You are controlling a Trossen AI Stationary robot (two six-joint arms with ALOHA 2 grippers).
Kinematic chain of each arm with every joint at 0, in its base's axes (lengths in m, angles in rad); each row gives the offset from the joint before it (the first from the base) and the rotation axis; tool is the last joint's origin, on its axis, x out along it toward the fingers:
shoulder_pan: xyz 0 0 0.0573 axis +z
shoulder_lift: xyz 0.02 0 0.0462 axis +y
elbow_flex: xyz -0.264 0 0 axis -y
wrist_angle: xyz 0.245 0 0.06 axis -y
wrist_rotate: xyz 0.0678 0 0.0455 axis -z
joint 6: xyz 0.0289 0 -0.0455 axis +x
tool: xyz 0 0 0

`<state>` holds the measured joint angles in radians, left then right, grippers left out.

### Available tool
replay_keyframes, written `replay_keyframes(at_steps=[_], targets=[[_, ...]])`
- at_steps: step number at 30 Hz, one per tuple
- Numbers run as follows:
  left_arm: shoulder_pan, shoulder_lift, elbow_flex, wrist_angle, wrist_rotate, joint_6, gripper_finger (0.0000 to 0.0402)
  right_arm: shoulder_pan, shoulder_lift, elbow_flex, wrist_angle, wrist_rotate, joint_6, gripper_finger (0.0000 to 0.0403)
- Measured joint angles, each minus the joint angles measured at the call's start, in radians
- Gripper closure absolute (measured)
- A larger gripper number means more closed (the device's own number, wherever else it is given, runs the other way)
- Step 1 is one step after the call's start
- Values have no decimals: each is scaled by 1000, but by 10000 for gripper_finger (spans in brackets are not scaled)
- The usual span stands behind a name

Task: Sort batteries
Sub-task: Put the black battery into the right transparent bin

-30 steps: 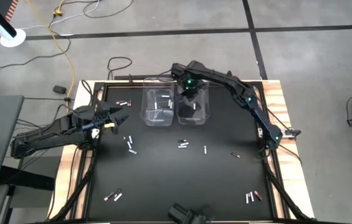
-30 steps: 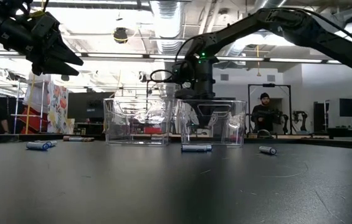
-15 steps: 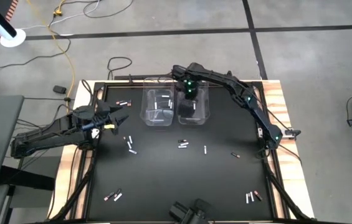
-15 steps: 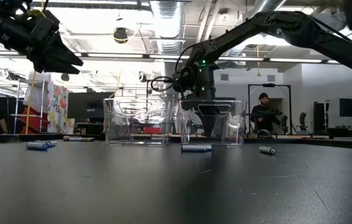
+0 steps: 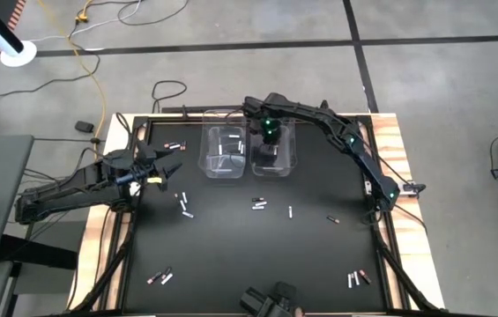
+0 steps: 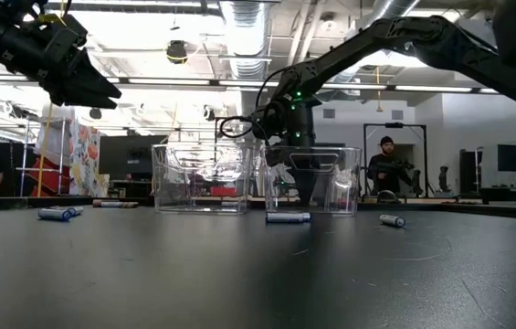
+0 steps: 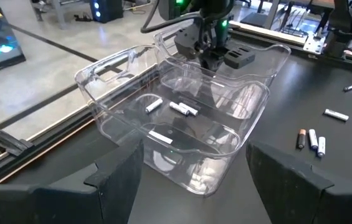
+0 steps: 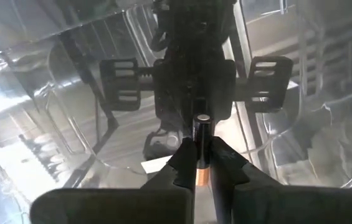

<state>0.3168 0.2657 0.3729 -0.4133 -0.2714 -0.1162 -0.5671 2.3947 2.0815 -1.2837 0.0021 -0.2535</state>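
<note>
Two clear plastic bins stand side by side at the table's far middle: the left bin (image 5: 223, 151) with white batteries (image 7: 182, 107) on its floor, and the right bin (image 5: 277, 163). My right gripper (image 8: 201, 148) reaches down inside the right bin (image 6: 340, 183), shut on a copper-and-dark battery (image 8: 201, 163). My left gripper (image 5: 171, 167) hovers open above the table's left side, its fingers (image 7: 116, 177) wide apart and aimed at the bins. Loose batteries (image 5: 259, 204) lie flat on the black table (image 5: 231, 255). My right gripper pinches the battery's dark body between its two fingertips. The fingers come from above, pointing down into the right bin. The battery runs across the fingers, and its silver end (image 8: 202, 118) faces the wrist camera.
More batteries lie scattered: near the left bin (image 5: 174, 145), left of centre (image 5: 184, 204), right of centre (image 5: 332, 219), and at the near left (image 5: 159, 277) and near right (image 5: 358, 278). In the low view, people stand in the room beyond the table.
My right gripper has sunk deeper into the right bin and rolled about its wrist, still holding the battery.
</note>
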Motion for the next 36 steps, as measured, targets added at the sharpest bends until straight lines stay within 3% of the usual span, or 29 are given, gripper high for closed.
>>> replay_keyframes(at_steps=[13, 36], targets=[[0, 0, 0, 0, 0, -3, 123, 0, 0, 0, 9, 0, -10, 336], [0, 0, 0, 0, 0, -4, 123, 1, 0, 0, -20, -2, 51, 335]])
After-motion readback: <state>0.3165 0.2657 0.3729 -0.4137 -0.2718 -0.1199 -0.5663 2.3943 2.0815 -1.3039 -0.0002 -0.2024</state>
